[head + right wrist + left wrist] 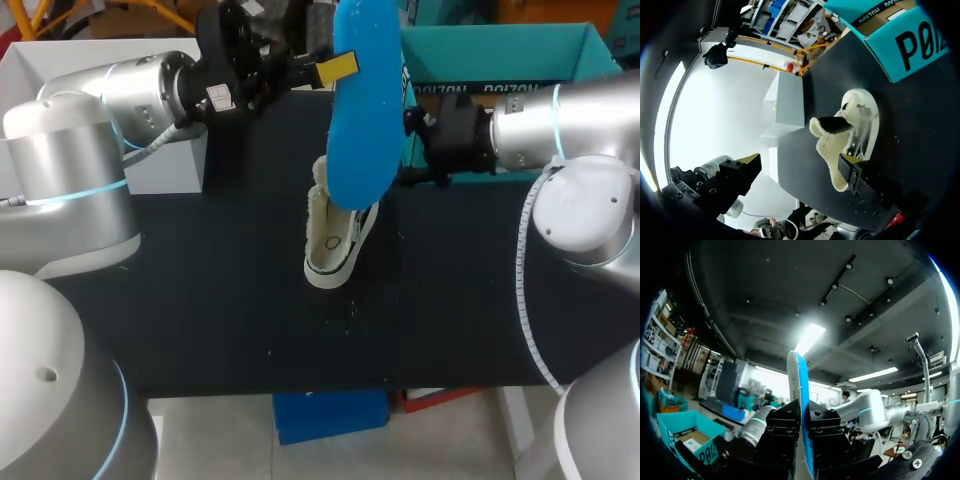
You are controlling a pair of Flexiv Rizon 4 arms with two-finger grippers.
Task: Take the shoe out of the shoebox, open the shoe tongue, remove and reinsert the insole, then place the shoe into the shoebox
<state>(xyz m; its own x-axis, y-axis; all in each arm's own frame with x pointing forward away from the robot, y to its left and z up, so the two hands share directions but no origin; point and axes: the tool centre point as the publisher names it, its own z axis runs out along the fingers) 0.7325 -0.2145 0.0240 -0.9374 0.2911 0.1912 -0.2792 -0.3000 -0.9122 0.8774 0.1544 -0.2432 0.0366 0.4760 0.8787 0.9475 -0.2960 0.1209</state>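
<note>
At our left, our left gripper (pixel 338 68) is raised over the black table (pixel 200 300), clamped on the blue insole (pixel 362 110). In the left wrist view the insole shows edge-on, pinched between the fingers (pixel 780 440). Below it, the white fleece-lined shoe (pixel 335 235) rests on the table, outside the box. Our right gripper (pixel 428 150) is open in the air, to the right of the insole. It grips nothing. Behind it stands the teal shoebox (pixel 500 50), open.
</note>
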